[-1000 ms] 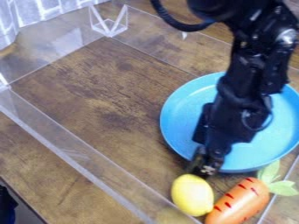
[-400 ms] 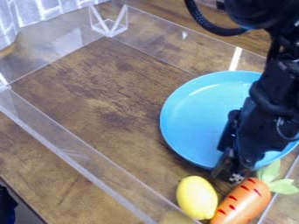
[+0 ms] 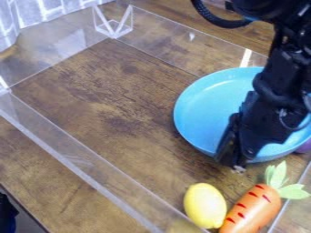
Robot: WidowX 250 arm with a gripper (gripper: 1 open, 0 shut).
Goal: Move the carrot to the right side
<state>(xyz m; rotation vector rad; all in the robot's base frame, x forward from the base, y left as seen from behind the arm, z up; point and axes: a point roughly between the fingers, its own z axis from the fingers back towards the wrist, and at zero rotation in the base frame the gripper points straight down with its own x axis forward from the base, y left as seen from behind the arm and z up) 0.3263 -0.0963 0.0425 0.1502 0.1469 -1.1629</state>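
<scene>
The orange carrot (image 3: 249, 210) lies on the wooden table at the bottom right, its pale green leaves (image 3: 285, 180) pointing up and right. My black gripper (image 3: 235, 160) points down with its tips at the near rim of the blue plate (image 3: 209, 107), just above and apart from the carrot. The jaws look shut. I cannot tell whether they pinch the plate's rim. The carrot is not held.
A yellow lemon toy (image 3: 202, 204) lies right beside the carrot on its left. Clear plastic walls (image 3: 73, 155) fence the table along the left and front. A small clear stand (image 3: 115, 20) sits at the back.
The gripper swung right to stand over the carrot's thick end, then drew back up-left to the plate's rim and shut. The plate shifted slightly away. The carrot stayed where it was.
</scene>
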